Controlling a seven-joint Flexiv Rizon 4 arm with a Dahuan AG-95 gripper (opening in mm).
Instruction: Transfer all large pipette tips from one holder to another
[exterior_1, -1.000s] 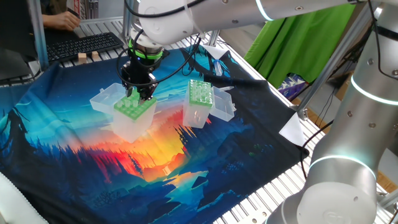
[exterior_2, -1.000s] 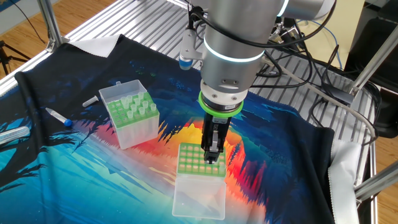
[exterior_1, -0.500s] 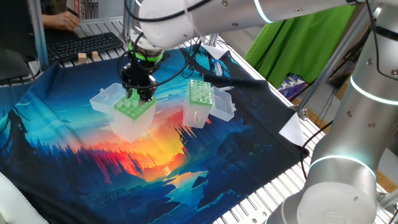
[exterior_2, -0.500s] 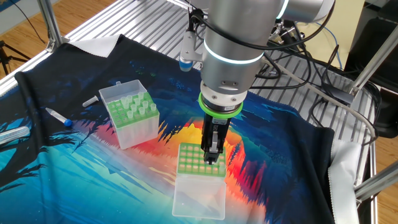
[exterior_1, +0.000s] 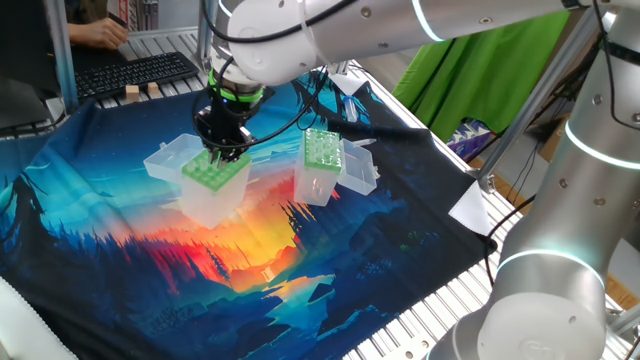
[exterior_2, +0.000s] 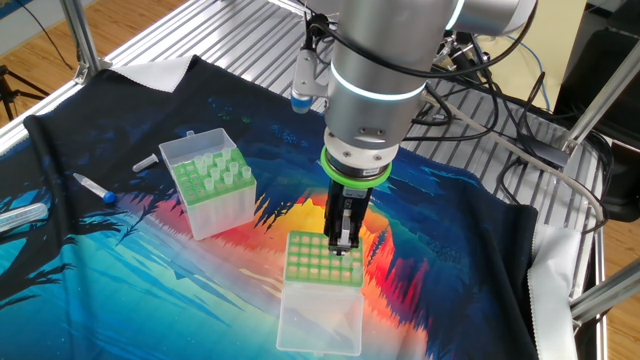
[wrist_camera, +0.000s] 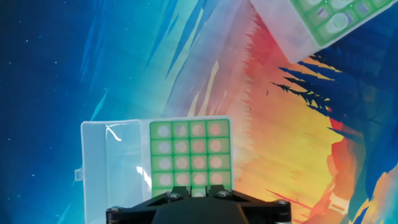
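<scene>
The wide-holed light-green holder (exterior_2: 322, 262) stands mid-cloth with its clear lid folded flat; it also shows in both fixed views (exterior_1: 213, 178) and in the hand view (wrist_camera: 189, 152). My gripper (exterior_2: 340, 246) points straight down at the edge row of its top plate (exterior_1: 222, 150). In the hand view the gripper (wrist_camera: 198, 190) has its jaws nearly together, with a pale piece that looks like a large pipette tip between them. The narrower holder (exterior_2: 205, 182) stands apart (exterior_1: 322, 150) (wrist_camera: 329, 18). Several large pipette tips (exterior_2: 215, 172) stick up from it.
A pen (exterior_2: 92, 187), a clear tube (exterior_2: 20, 215) and a small grey piece (exterior_2: 147, 162) lie at the cloth's edge beyond the narrower holder. Cables (exterior_2: 480, 90) run behind the arm. A keyboard (exterior_1: 130, 70) and a person's hand are at the table's far end.
The gripper has shifted only slightly over the wide-holed holder. Both holders stay where they were.
</scene>
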